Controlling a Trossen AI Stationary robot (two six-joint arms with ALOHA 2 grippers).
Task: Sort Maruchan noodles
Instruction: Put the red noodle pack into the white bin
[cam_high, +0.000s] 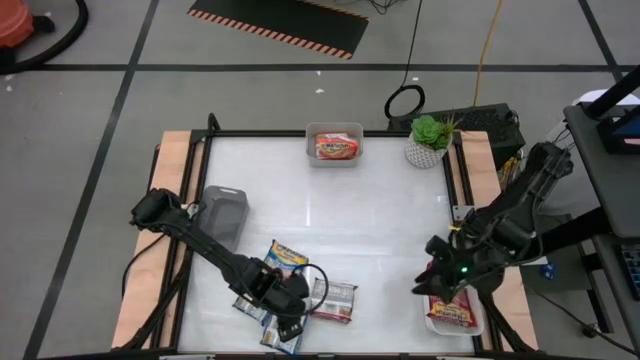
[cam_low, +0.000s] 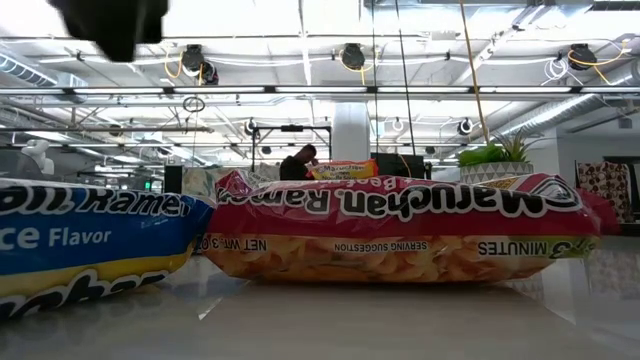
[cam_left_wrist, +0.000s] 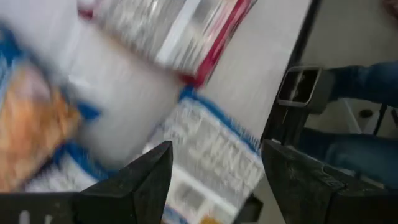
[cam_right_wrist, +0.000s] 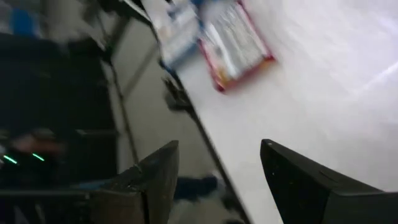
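Both grippers empty, jaws apart: left gripper (cam_high: 288, 318) over near-edge packets (cam_high: 330, 300); right gripper (cam_high: 437, 283) beside right-edge tray (cam_high: 478, 325).

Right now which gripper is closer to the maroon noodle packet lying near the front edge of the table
Left. The left gripper hovers right beside the maroon packet, over the blue packets; the right gripper is across the table, over the white tray.

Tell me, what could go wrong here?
The left pincer, open, sits over overlapping blue noodle packets and a maroon packet, so it might pinch two together. That pile lies close to the table's front edge; a nudge could slide one off.
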